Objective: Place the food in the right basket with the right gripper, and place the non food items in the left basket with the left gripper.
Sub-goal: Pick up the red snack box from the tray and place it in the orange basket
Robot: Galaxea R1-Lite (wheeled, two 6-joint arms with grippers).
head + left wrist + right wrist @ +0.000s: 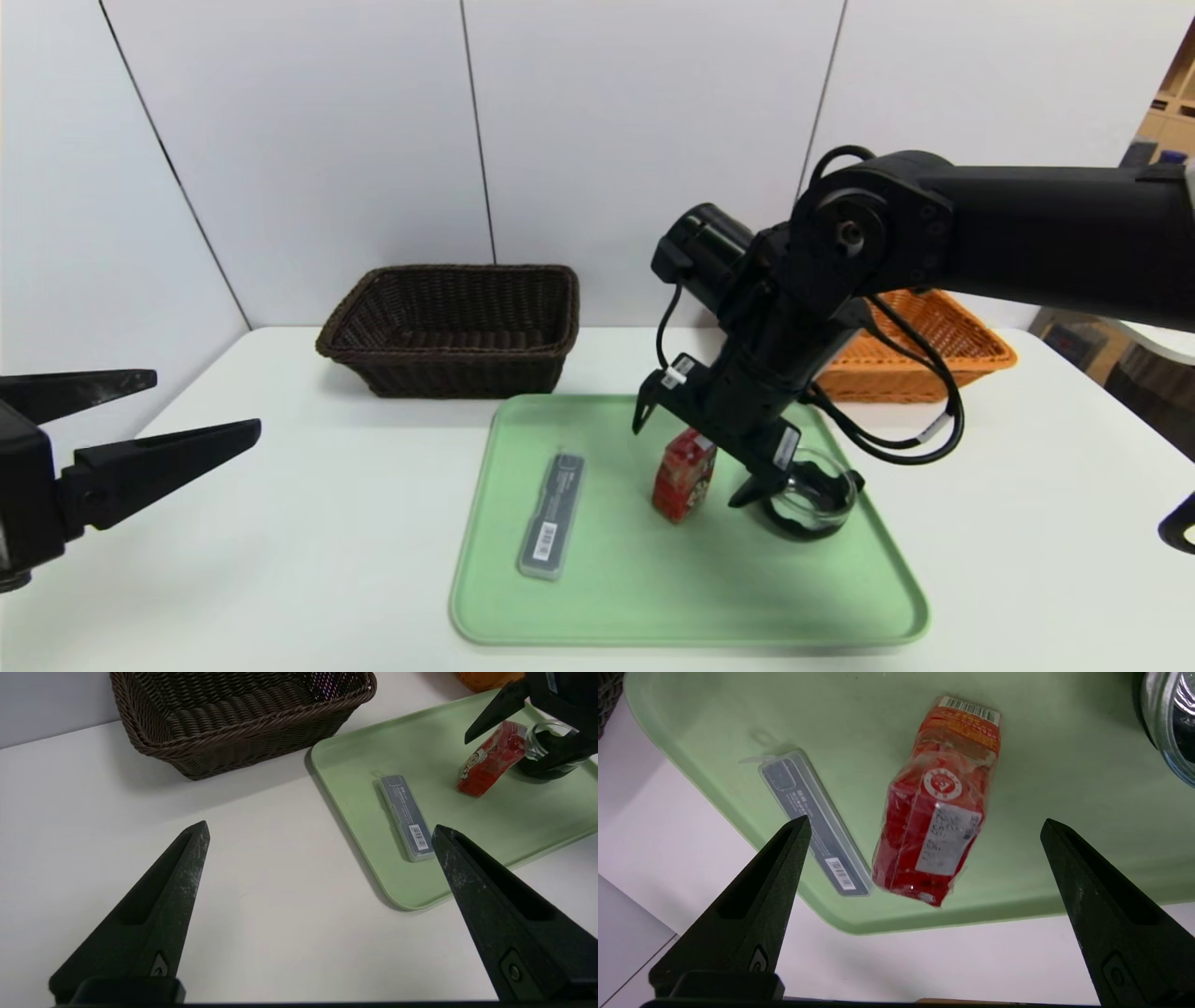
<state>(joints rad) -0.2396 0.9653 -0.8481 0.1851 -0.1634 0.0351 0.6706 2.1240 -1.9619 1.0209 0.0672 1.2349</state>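
Right gripper [693,459]: jaws wide, poised over tray [653,597]
Red pack [683,474]: between its fingers, apparently untouched
Jar [810,504]: just beside one finger
Case [553,525]: further off
Left gripper [201,411]: wide, moving over table

The right arm [934,243] covers the left part of the orange basket [943,359] and the red packet's [684,473] top. The glass jar [1169,723] is cut off at the frame's upper right.

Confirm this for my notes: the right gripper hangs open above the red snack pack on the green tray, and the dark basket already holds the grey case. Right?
Not quite. The grey case lies on the green tray; the head view shows it. The rest stands: right gripper open above the red snack pack.
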